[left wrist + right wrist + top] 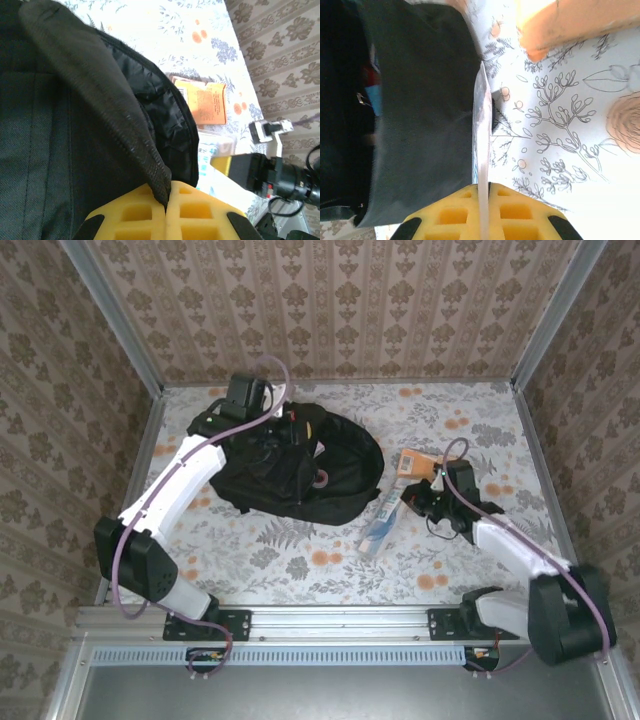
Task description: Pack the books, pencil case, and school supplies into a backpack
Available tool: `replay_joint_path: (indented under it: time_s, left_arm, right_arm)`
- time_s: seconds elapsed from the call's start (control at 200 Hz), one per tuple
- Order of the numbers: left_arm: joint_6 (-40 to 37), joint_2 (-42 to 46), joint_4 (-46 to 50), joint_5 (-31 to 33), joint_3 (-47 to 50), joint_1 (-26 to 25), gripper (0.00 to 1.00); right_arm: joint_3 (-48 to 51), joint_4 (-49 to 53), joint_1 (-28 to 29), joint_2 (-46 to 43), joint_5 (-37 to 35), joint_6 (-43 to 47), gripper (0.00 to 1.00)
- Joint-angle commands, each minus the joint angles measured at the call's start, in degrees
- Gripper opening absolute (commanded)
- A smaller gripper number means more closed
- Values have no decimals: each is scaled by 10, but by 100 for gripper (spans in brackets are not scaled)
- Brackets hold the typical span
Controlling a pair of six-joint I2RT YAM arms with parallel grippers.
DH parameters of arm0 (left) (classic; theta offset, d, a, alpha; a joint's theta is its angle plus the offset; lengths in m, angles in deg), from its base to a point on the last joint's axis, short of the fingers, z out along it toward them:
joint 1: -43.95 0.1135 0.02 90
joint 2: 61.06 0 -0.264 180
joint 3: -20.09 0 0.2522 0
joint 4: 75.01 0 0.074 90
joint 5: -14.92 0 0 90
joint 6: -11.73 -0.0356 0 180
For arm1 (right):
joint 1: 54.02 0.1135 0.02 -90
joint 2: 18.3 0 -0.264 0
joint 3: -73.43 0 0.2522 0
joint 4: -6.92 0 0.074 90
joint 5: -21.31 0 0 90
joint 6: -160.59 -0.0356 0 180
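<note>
The black backpack [300, 465] lies left of centre on the table. My left gripper [268, 435] is at its back edge, shut on a fold of its black rim fabric [150, 165], which stands lifted. My right gripper [417, 497] is shut on the thin edge of the pencil case [482, 125], a flat translucent pouch with blue print [378, 523] lying right of the backpack. An orange-tan book [418, 463] lies flat just behind the right gripper, also seen as the book [202, 102] past the backpack's rim. A small pink ring [320, 478] sits inside the backpack.
Patterned walls and metal posts close in the floral table [300, 550] on three sides. The open tabletop in front of the backpack and pencil case carries nothing. Small red and blue bits [372, 85] show in the dark inside the backpack; I cannot tell what they are.
</note>
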Motion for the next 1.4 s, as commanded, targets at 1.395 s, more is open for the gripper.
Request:
replay_joint_path:
  time_s: [1.395]
  left_arm:
    - [142,-51,-21,-125,-191,35,0]
  right_arm:
    - [-339,-207,301,313,-476,-288,0]
